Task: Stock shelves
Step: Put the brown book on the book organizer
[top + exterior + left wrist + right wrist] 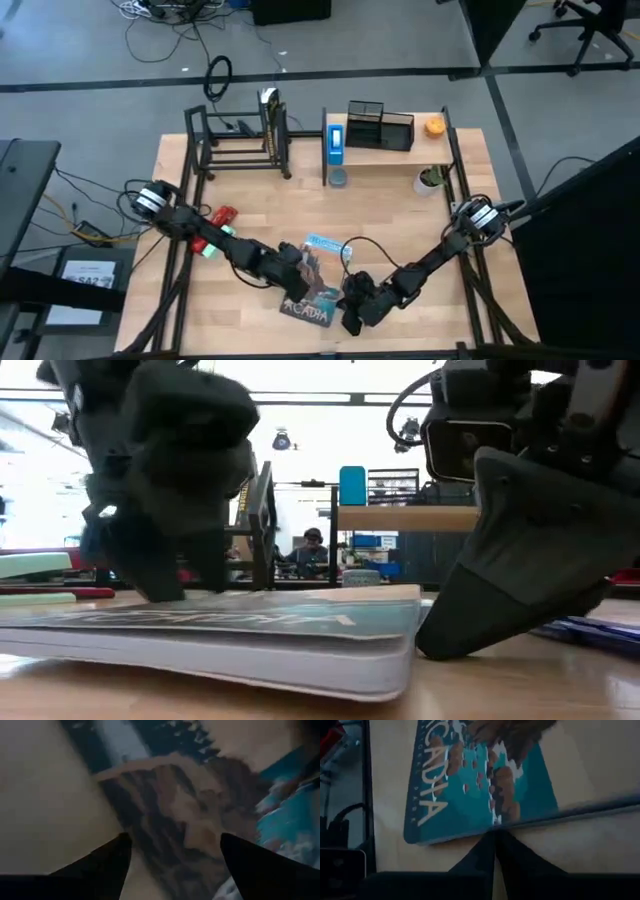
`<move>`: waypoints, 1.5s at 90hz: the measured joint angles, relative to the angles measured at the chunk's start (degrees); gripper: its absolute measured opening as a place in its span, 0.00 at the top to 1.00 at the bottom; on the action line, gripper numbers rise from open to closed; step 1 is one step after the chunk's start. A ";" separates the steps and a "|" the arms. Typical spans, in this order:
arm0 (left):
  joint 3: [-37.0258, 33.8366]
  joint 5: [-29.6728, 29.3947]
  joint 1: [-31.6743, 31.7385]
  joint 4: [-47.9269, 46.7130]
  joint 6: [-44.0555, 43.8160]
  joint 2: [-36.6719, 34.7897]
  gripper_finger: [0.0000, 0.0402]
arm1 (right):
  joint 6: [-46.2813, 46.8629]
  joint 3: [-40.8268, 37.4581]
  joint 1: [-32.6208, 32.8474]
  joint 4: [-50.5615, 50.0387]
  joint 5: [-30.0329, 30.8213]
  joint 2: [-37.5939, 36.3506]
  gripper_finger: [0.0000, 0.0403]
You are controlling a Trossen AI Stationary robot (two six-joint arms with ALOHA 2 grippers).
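A: Where's the left gripper (298, 268)?
B: Down on the book (308, 295), at its far end. Its fingers (102, 862) are spread apart, the cover showing between them — nothing gripped.

A: And the right gripper (350, 318)?
B: Low at the book's right edge, tips at the table (400, 215) surface. Its two fingers (495, 847) are pressed together, closed on nothing, with the tip right against the book's edge. "ACADIA" reads on the cover just ahead of it.

A: The book lies flat?
B: In the low view it looks flat on the table, the left gripper on top and the right one touching the side.

A: Where are the shelves?
B: Both well beyond the grippers, at the far side of the table. The black rack (238, 140) stands beyond the left arm; the wood shelf (388, 150) beyond the right, carrying a mesh organizer (380, 125), a blue box (336, 142) and an orange thing (434, 126).

A: Anything else near?
B: A red object (222, 215) beside the left arm.
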 joint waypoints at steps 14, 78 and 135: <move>-3.69 -0.06 0.60 14.26 -0.70 0.54 0.33 | -3.33 0.09 0.24 0.20 -1.45 0.02 1.00; -4.35 3.59 0.54 18.12 2.36 -1.10 0.93 | -3.73 0.20 1.82 -1.64 -2.38 -0.09 1.00; -3.89 2.72 1.46 16.52 2.88 -5.91 0.64 | -4.09 0.15 2.08 -1.88 -2.22 0.02 1.00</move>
